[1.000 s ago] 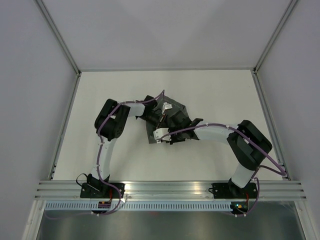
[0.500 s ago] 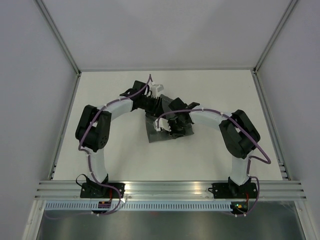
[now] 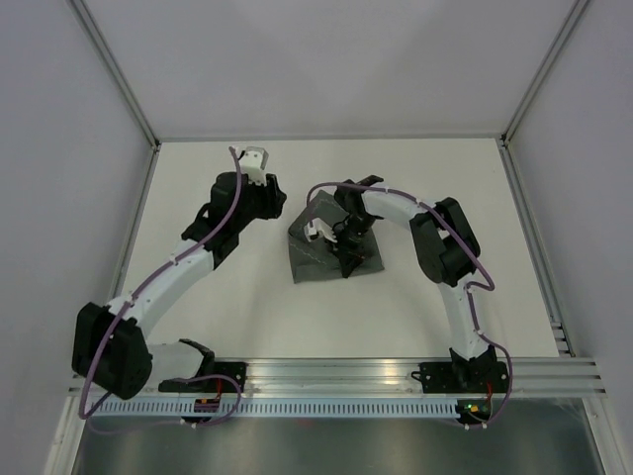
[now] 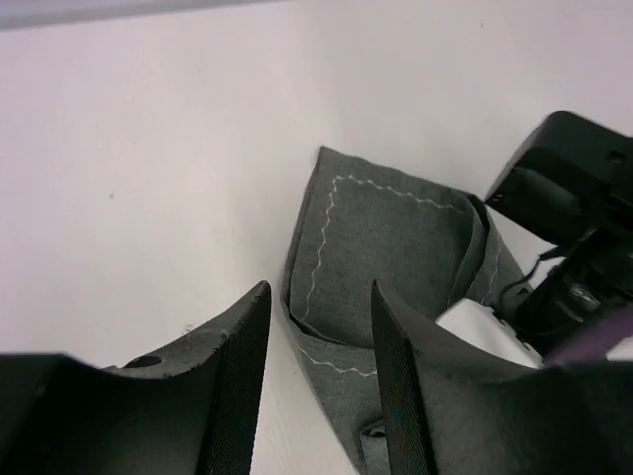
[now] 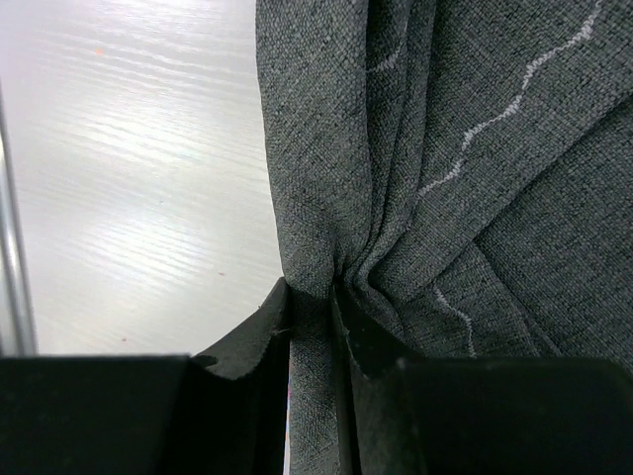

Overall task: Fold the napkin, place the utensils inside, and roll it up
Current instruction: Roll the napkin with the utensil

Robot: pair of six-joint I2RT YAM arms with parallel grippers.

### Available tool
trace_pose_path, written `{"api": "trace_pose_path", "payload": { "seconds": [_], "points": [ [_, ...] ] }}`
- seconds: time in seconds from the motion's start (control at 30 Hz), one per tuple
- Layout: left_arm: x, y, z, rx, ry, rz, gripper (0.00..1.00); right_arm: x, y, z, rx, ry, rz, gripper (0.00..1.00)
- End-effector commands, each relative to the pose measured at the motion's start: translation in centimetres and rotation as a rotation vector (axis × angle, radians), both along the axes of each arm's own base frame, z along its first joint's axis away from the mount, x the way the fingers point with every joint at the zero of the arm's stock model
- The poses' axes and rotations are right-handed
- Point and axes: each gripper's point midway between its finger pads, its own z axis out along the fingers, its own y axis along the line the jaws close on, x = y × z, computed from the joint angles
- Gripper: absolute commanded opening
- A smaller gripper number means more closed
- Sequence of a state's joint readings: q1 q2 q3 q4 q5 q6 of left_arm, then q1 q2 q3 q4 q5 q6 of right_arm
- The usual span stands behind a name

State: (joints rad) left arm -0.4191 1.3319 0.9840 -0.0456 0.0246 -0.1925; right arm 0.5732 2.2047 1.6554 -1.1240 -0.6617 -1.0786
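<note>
The dark grey napkin (image 3: 316,259) lies folded into a small bundle at mid-table, its pale wavy stitch line showing in the left wrist view (image 4: 396,233). My right gripper (image 3: 343,253) comes down onto its near right part and is shut on a bunched fold of the cloth (image 5: 445,148), which is pinched between the jaws (image 5: 312,297). My left gripper (image 3: 280,209) hovers just left of the napkin's far left corner. It is open (image 4: 318,297) with nothing between its fingers. The utensils are hidden.
The white tabletop (image 3: 425,297) is bounded by grey walls and a metal rail (image 3: 336,374) at the near edge. The left arm's elbow (image 3: 107,346) reaches low on the near left. The right arm (image 3: 445,237) arches over the right of the napkin.
My left gripper has let go of the cloth, opened, and drawn back left off the napkin as its arm stretched out. The right gripper stayed in place, still pinching the cloth.
</note>
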Motion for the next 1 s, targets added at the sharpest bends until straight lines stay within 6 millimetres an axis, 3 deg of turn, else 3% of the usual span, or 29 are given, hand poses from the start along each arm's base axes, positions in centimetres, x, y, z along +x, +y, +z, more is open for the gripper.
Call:
{"api": "trace_pose_path", "payload": {
  "seconds": [0.0,0.03,0.07,0.13,0.33,0.5,0.6,0.67,0.7,0.77,0.8,0.97],
  "points": [
    [-1.5,1.0,4.0,0.003,-0.215,0.114,0.51,-4.3,-2.4,-2.7,-0.131,0.243,0.033,0.18],
    [-2.5,0.7,3.1,0.035,-0.227,0.097,0.51,-4.3,-2.4,-3.2,-0.139,0.26,0.028,0.18],
    [-3.7,-0.8,3.6,0.065,-0.275,0.046,0.51,-4.2,-2.4,-3.4,-0.144,0.265,0.026,0.18],
    [-5.0,-1.1,3.7,0.116,-0.32,0.053,0.52,-3.9,-2.3,-3.6,-0.149,0.277,0.018,0.18],
    [-9.9,-4.8,1.2,0.224,-0.392,-0.094,0.52,-2.8,-2.1,-4.2,-0.158,0.295,-0.017,0.18],
    [-13.2,-8.4,-3.0,0.345,-0.348,-0.302,0.54,-2.2,-2.3,-4.5,-0.16,0.299,-0.042,0.18],
    [-14.6,-10.6,-6.0,0.419,-0.295,-0.424,0.55,-1.9,-2.2,-4.6,-0.158,0.299,-0.055,0.18],
    [-15.1,-11.9,-7.0,0.466,-0.281,-0.483,0.56,-1.8,-2.3,-4.7,-0.16,0.303,-0.062,0.18],
    [-15.2,-12.4,-8.8,0.511,-0.252,-0.511,0.56,-1.7,-2.3,-4.8,-0.16,0.303,-0.063,0.18],
    [-15.2,-13.4,-9.5,0.545,-0.248,-0.547,0.56,-1.6,-2.4,-5.0,-0.16,0.302,-0.071,0.18],
    [-15.4,-13.9,-11.1,0.579,-0.226,-0.575,0.56,-1.5,-2.4,-5.1,-0.162,0.302,-0.073,0.18],
    [-15.5,-15.9,-13.0,0.613,-0.211,-0.638,0.56,-1.0,-2.5,-5.2,-0.159,0.306,-0.09,0.18]
  ]
}}
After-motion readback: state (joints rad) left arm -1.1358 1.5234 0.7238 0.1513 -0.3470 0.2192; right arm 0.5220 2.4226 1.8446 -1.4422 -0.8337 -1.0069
